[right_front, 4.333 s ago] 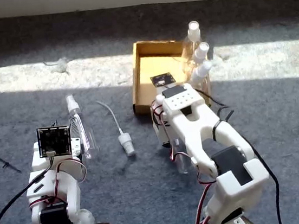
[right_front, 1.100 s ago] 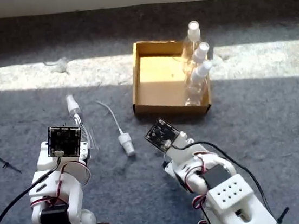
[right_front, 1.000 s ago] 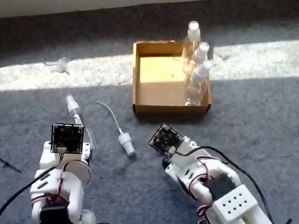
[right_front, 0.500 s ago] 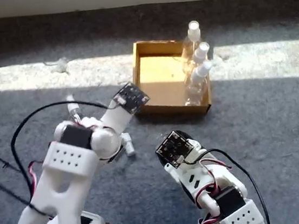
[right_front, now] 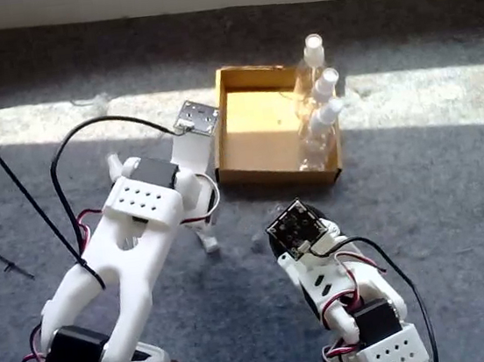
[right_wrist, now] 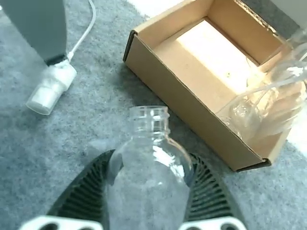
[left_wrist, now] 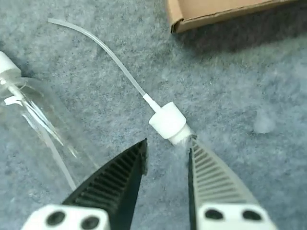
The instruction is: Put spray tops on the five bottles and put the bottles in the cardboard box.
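Now the left arm is out over the loose spray top

Within the last second it swings away from the capped bottle (left_wrist: 38, 120) lying on the carpet and comes down over the spray top (left_wrist: 168, 122). The left gripper (left_wrist: 167, 146) stands open, a jaw on either side of the top's end, nothing gripped yet. The right gripper (right_wrist: 151, 177), drawn back from the cardboard box (right_front: 263, 174), is now clamped round the open-necked bottle (right_wrist: 149, 163) just short of the box's front wall. Three capped bottles (right_front: 318, 119) stand inside against one side wall. I judge this the pick-up for the last cap, with two bottles still to be boxed
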You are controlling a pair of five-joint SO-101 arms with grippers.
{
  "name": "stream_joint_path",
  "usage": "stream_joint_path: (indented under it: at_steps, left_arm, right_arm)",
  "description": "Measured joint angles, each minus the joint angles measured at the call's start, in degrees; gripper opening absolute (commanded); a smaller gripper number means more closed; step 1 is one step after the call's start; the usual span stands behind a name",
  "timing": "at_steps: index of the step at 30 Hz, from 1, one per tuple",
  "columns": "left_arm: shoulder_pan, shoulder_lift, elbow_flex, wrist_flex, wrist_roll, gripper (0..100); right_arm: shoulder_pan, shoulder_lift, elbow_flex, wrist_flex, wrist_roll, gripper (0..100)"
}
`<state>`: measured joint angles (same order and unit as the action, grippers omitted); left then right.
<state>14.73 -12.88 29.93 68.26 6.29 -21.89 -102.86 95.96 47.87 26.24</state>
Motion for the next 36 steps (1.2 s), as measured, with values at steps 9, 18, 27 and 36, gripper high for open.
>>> stream_joint_path:
  at_steps: [9, 18, 27, 36]
  left_arm:
    - [0.0, 0.5, 11.8, -13.7, 2.5, 13]
    - [-0.1, 0.4, 19.3, -24.7, 7.0, 13]
    - [-0.1, 0.3, 20.8, -25.6, 7.1, 13]
    - [0.1, -1.3, 21.1, -17.5, 0.8, 8]
  right_arm:
    - [0.3, 0.0, 0.0, 0.0, 0.0, 0.5]
    - [0.1, 0.0, 0.0, 0.0, 0.0, 0.5]
    - [0.1, 0.0, 0.0, 0.0, 0.0, 0.5]
    - [0.1, 0.0, 0.0, 0.0, 0.0, 0.5]
